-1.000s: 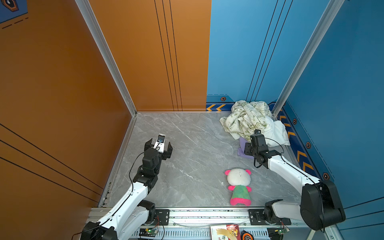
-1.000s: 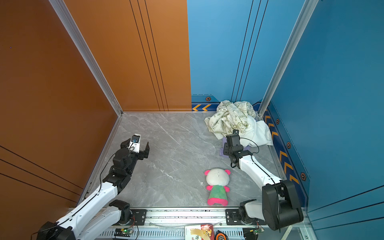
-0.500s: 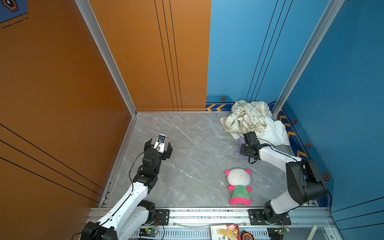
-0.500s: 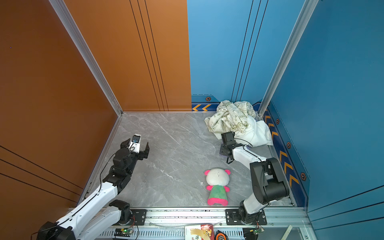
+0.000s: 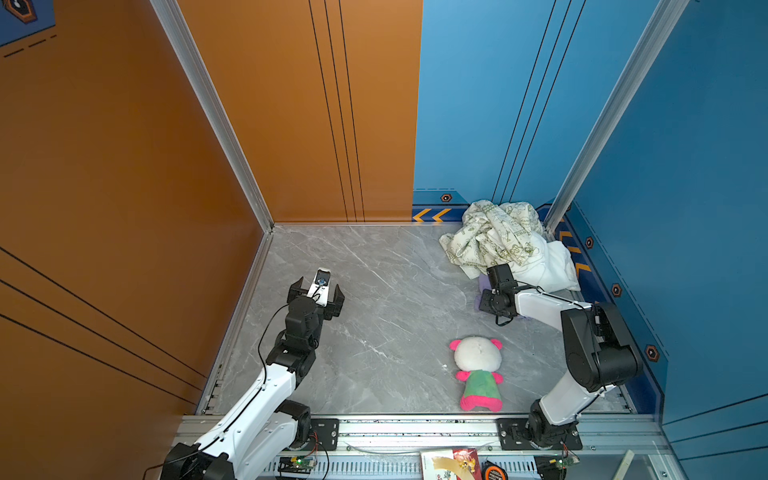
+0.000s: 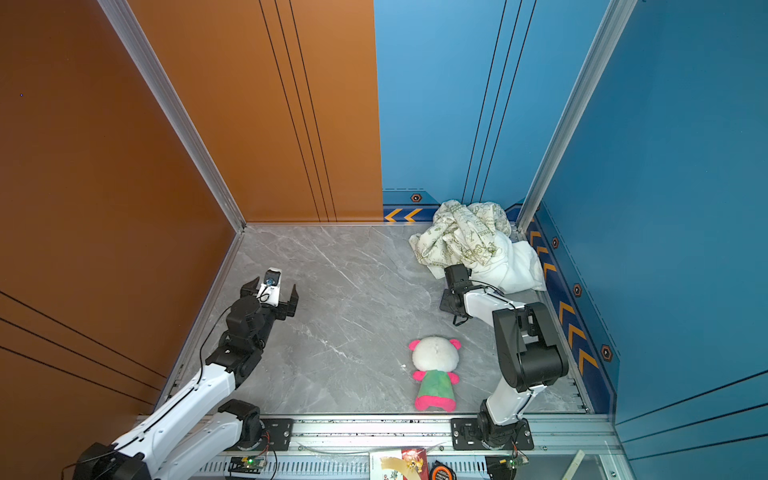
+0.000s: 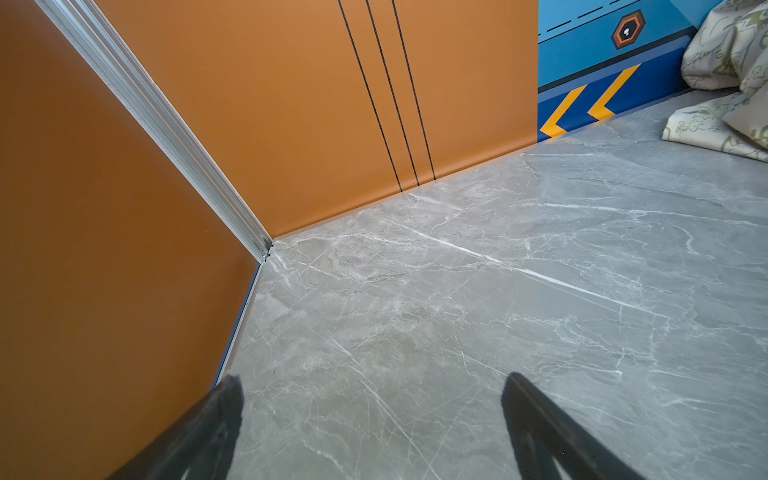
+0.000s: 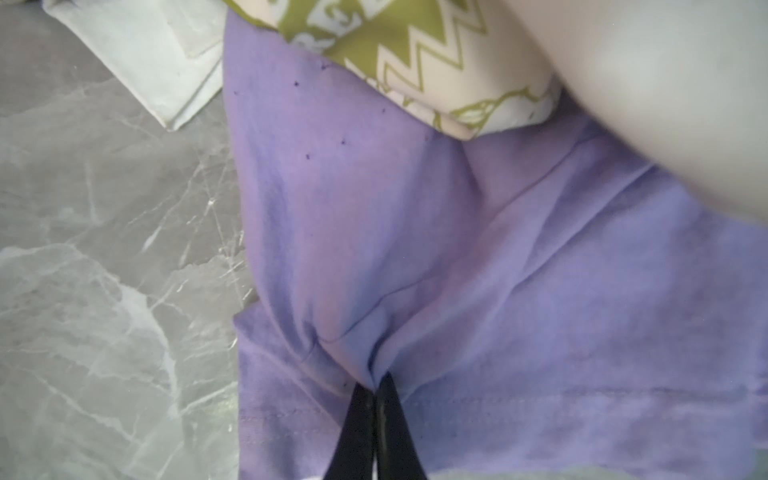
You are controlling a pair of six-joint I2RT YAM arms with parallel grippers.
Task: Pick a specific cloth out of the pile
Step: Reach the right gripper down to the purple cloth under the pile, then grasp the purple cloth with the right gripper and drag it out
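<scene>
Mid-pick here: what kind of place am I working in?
Probably a robot test cell, not a home: a metal mounting rail along the front, orange wall panels and blue wall panels boxing in a marble-look tabletop.

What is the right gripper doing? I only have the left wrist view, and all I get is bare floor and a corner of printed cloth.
Observer: The right gripper is shut on a pinched fold of the purple cloth; the right wrist view shows it.
Operator: Is that purple cloth clear of the pile?
Observer: No. The printed cloth lies over its far edge, so it is partly under the pile.
Operator: Anything else out there?
Observer: A plush toy lies on the floor nearer the front rail, apart from the pile.
</scene>
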